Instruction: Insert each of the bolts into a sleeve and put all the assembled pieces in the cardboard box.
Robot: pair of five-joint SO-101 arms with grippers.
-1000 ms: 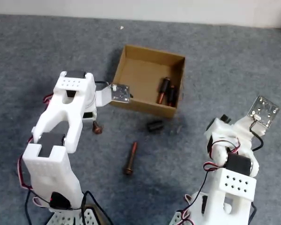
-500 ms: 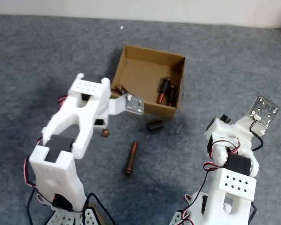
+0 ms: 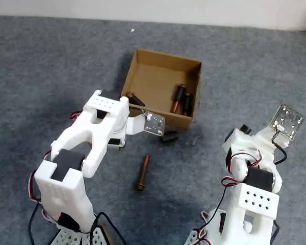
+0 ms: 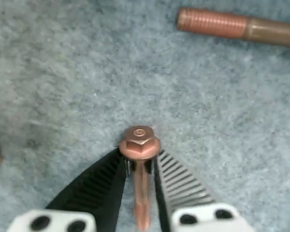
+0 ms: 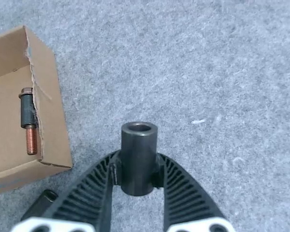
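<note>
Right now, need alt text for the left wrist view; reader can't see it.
The left claw is shut on a copper bolt, with the hex head at the claw's tip and the shank running back toward the wrist, over grey carpet. A second bolt lies on the carpet farther off, its threaded end showing.

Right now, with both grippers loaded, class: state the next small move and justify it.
Probably swing the left gripper toward the right gripper, lining its bolt up with the sleeve and its open bore. Each gripper is shut on one part, and the two are apart.
</note>
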